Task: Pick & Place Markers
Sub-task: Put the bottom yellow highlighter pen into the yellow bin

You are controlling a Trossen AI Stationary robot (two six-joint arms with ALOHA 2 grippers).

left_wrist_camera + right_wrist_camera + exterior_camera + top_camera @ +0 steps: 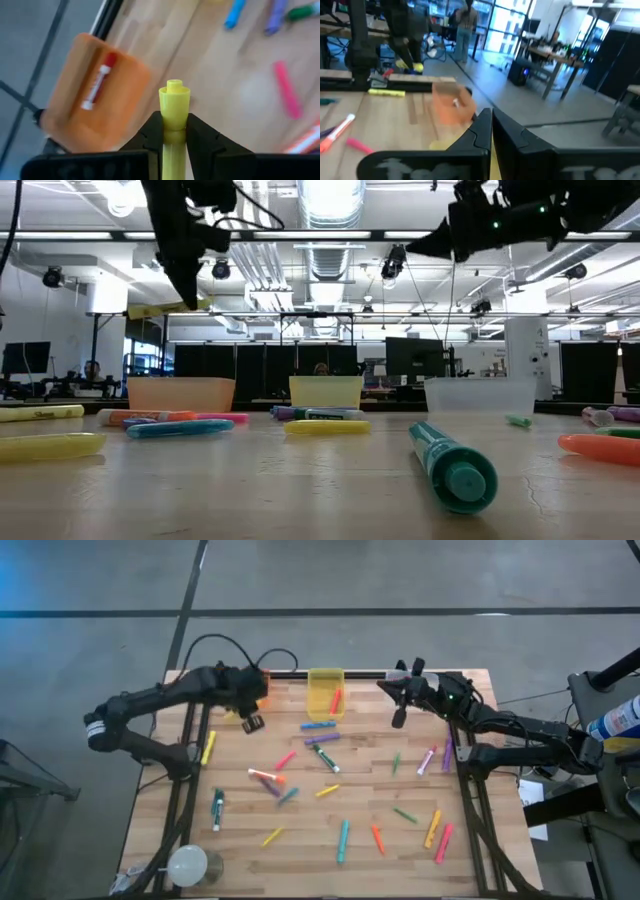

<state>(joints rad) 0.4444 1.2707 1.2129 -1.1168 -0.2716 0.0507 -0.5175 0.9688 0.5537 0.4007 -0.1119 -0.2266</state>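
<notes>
A grey floor (420,575) crossed by dark lines surrounds the wooden desk (400,835). Seen level across the desk, the room is a large open workshop: a high ceiling (330,240) with bright strip lights, ducts and hanging cables, and dark monitors (415,358) on benches at the back. Tall windows (512,22) let in daylight. A person (465,27) stands near them, beside tables (555,55) with equipment.

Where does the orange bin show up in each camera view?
High view: orange bin at the table's back edge, under the left arm.
Low view: leftmost of three bins.
Left wrist view: beyond the fingers, a red marker inside.
Right wrist view: mid-picture.
Shared landmark: the orange bin itself.
</notes>
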